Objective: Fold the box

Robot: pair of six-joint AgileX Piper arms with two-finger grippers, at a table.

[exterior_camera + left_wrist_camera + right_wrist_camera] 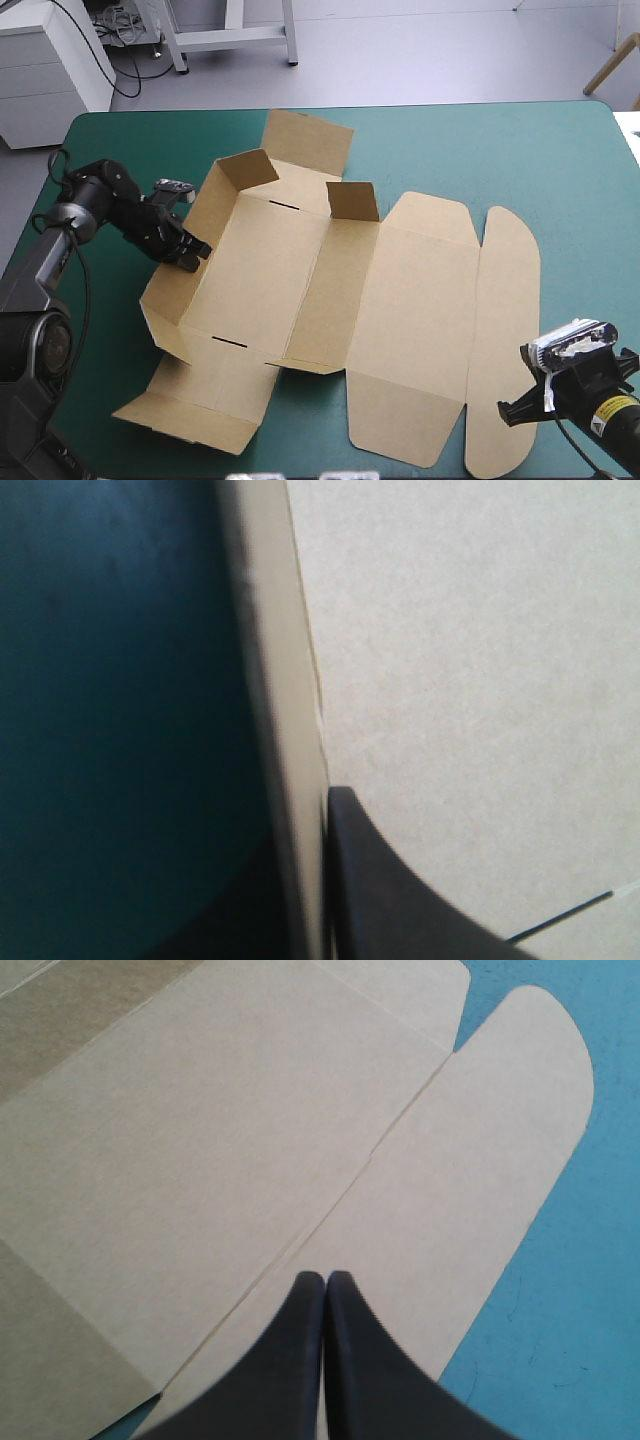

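The brown box (pixel 300 270) lies partly formed on the teal-green table. Its left wall (pixel 175 270) is raised and two short flaps stand at the far side. The lid and its rounded flap (pixel 505 330) lie flat to the right. My left gripper (pixel 195 250) is shut on the top edge of the left wall. In the left wrist view the board's edge (pixel 290 730) runs between the black fingers (pixel 400 900), and the second finger is mostly hidden behind it. My right gripper (pixel 508 412) hovers shut with nothing in it over the rounded flap (pixel 500 1110), tips together (pixel 325 1278).
The sheet covers most of the table's middle, and its front flaps (pixel 190 410) reach close to the front edge. Teal-green cover (pixel 500 150) shows past the lid toward the far right corner and beside the rounded flap (pixel 590 1290).
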